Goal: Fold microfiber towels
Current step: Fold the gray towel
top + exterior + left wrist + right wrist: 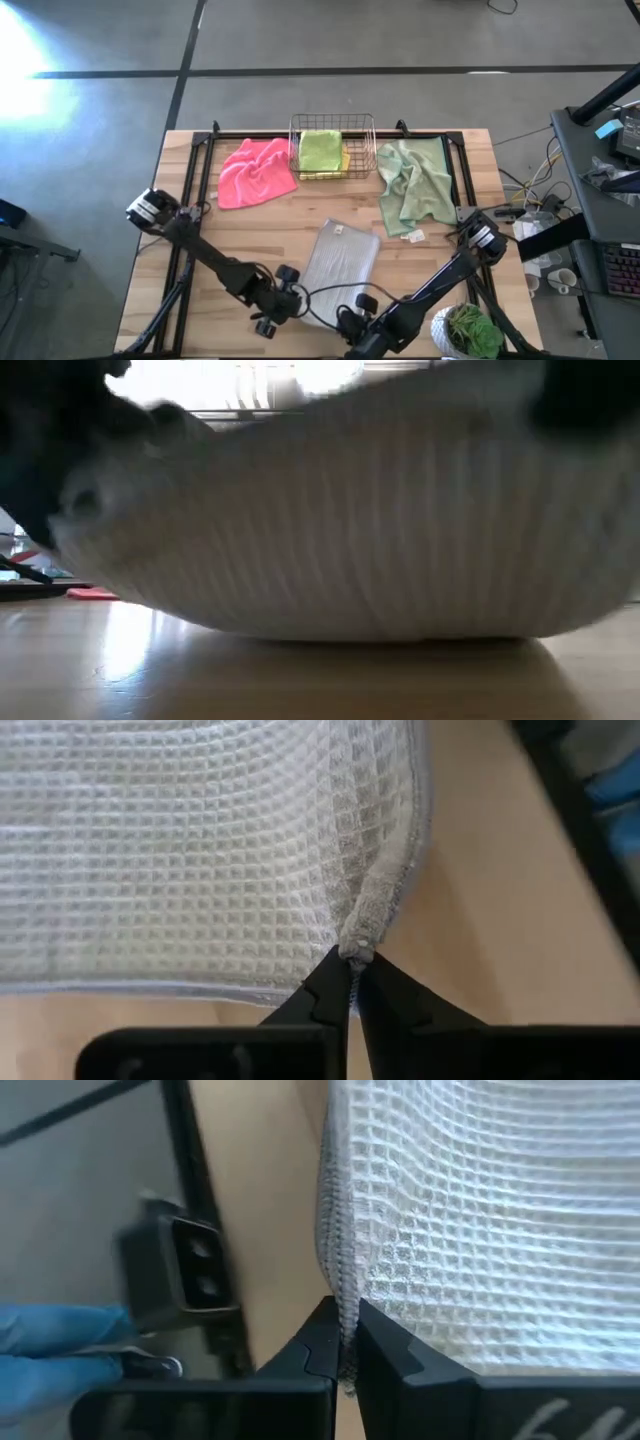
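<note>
Behind the grey towel (340,262) both grippers' fingers pinch lie pink towel (255,170), basket (333,147), sage towel (414,184).

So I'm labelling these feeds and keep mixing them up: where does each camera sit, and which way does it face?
High view: above the table, looking straight down; both arms, grey towel near the front edge.
Low view: at table-top height, looking level across; the grey towel fills it, dark arm parts at the top corners.
Left wrist view: on the left arm; left gripper shut on a towel corner.
Right wrist view: on the right arm; right gripper shut on the towel's edge.
All four views share the grey towel.
</note>
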### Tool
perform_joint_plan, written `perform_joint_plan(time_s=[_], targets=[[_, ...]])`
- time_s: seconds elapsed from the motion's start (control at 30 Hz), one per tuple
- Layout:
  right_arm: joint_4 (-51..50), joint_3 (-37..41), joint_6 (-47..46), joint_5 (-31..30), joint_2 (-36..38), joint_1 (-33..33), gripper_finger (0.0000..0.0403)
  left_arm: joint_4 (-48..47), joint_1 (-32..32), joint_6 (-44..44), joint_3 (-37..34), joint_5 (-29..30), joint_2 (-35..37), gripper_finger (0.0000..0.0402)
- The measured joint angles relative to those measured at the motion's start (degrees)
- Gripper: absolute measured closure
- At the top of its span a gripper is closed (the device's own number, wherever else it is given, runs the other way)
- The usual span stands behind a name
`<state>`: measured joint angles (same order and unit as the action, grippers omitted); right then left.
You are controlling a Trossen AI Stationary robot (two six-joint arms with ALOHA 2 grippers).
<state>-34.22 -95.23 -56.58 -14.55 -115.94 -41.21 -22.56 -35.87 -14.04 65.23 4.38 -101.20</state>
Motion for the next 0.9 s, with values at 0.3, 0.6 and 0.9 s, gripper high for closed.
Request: perform_joint_plan(time_s=[0.3,0.6,0.9], targets=[[-7.72,-9.63,-1.16,-0.57,-0.02,-1.56,0.0392,-6.54,-3.48,-5.23,6.81,-1.04,2.45,0.0401],[-25.10,-9.19,-9.77,-2.16,-0.12,0.99,0.0392,-8.57,3.26,-8.19,6.31,7.62,2.41,0.0401],[-35.50,-6.80,-16.69,-3.93,-0.12,7.39,0.0392,-12.92,13.61,-11.36,5.24,7.98,2.35,0.0402]])
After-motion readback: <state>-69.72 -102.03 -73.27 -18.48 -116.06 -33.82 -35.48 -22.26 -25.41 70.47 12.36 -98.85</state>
